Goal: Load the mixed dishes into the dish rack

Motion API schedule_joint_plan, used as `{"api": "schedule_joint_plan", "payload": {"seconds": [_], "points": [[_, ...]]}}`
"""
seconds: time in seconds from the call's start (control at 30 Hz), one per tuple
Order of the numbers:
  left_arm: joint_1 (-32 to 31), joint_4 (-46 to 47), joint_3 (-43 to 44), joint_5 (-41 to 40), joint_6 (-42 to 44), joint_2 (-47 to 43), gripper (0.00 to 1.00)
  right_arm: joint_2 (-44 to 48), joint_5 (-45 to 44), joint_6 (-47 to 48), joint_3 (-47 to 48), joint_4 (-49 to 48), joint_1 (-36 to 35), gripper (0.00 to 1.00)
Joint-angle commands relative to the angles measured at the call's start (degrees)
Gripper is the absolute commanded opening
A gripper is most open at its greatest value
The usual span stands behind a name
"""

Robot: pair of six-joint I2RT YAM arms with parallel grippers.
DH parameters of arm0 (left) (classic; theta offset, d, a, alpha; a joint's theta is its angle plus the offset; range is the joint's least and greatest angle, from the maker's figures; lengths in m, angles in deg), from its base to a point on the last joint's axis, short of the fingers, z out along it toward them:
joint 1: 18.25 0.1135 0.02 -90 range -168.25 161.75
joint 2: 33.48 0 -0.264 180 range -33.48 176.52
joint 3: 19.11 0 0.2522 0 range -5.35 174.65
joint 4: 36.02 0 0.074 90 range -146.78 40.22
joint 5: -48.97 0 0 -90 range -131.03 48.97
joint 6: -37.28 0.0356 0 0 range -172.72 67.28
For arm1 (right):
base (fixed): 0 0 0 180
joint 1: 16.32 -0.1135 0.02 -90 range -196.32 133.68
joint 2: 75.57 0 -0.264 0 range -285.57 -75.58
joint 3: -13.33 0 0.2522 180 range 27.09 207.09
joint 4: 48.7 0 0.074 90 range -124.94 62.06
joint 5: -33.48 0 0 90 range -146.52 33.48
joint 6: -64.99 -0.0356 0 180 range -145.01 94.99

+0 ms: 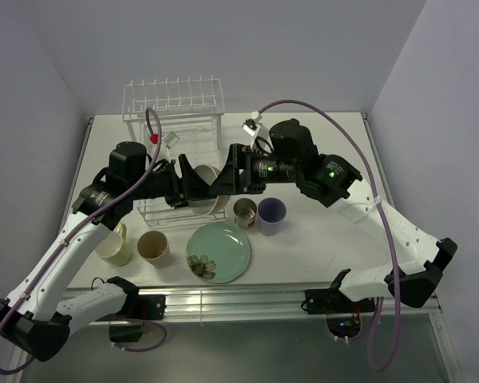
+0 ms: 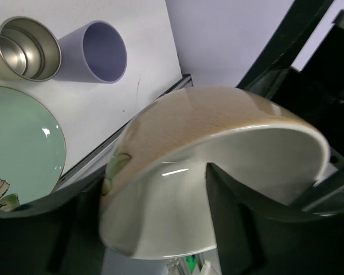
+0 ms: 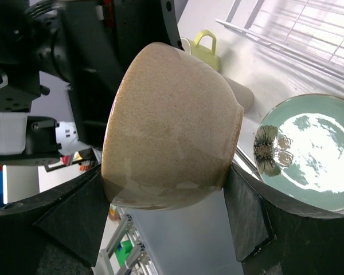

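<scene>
The cream bowl point(image 1: 211, 180) hangs in the air on its side, between both grippers, in front of the white wire dish rack point(image 1: 174, 104). My left gripper point(image 1: 196, 191) is open around the bowl's wall point(image 2: 206, 132), with one finger point(image 2: 241, 197) inside it. My right gripper point(image 1: 225, 185) spans the bowl's outside point(image 3: 172, 126), and both pads touch it. On the table stand the yellow-green mug point(image 1: 114, 246), the tan cup point(image 1: 153, 247), the mint-green flower plate point(image 1: 218, 251), the metal cup point(image 1: 245, 212) and the lavender cup point(image 1: 271, 216).
The rack's long tray runs forward under the left arm, and its prongs stand at the far end. The metal cup point(image 2: 28, 48) and lavender cup point(image 2: 103, 51) stand just below the held bowl. The table's front rail point(image 1: 239, 299) lies close in front of the plate.
</scene>
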Motion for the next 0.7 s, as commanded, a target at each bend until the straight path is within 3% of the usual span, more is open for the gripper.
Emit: {"api": "schedule_joint_plan", "payload": {"seconds": [0.0,0.37,0.67], "points": [[1.7,4.6,0.3,3.2,0.8,-2.5,0.69,-0.6,1.5,-0.7,0.2,-7.7,0.2,0.00],[6.1,1.6,-2.0,5.1,3.0,-3.6,0.72,-2.1,2.2,-2.3,-0.9,-9.3,1.1,0.00],[8.3,0.2,-4.2,5.0,3.4,-5.1,0.82,-1.6,3.4,-3.5,-3.1,-11.1,3.1,0.00]]}}
